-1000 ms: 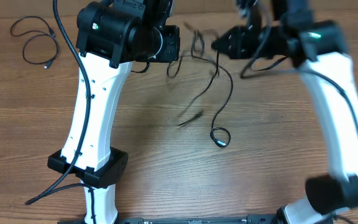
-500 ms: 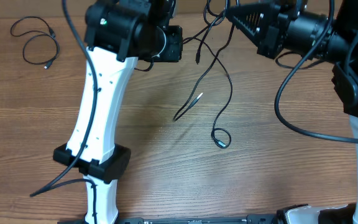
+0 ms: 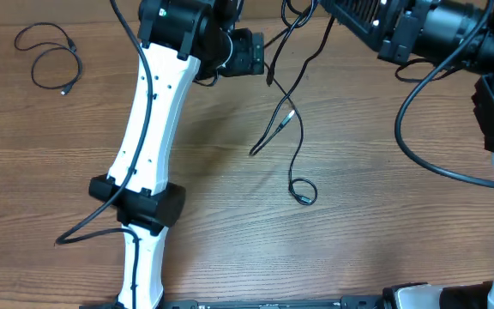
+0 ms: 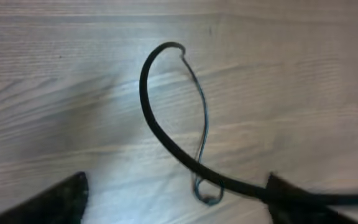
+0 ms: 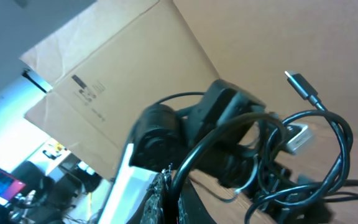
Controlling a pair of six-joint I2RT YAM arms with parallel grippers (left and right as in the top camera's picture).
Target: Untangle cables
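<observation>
Left gripper (image 4: 176, 190) is seen from its wrist camera with both fingers (image 4: 61, 199) spread wide and nothing pinched between them. A thin black loop of the cables (image 4: 166, 134) is seen over the wooden table (image 4: 303, 74) just ahead of the jaws. A nearer, blurred strand is run close past the right-hand finger; whether it touches that finger cannot be told.

Right gripper (image 5: 171, 190) is closed on the cables, one strand being drawn in at its tip. The tangle is held up just beyond it, with a dark plug (image 5: 300, 84) raised above the knot and a silvery plug (image 5: 294, 140) within it. The left arm (image 5: 160, 134) is seen right behind the tangle.

From overhead, the strands are hung down from beside the right gripper, between the two arms. A silver-tipped end (image 3: 288, 116) is found below the left gripper, and a small loop (image 3: 303, 193) lies on the table nearer the robot's base. A separate cable (image 3: 33, 72) lies well apart, far to the left of the left gripper.
</observation>
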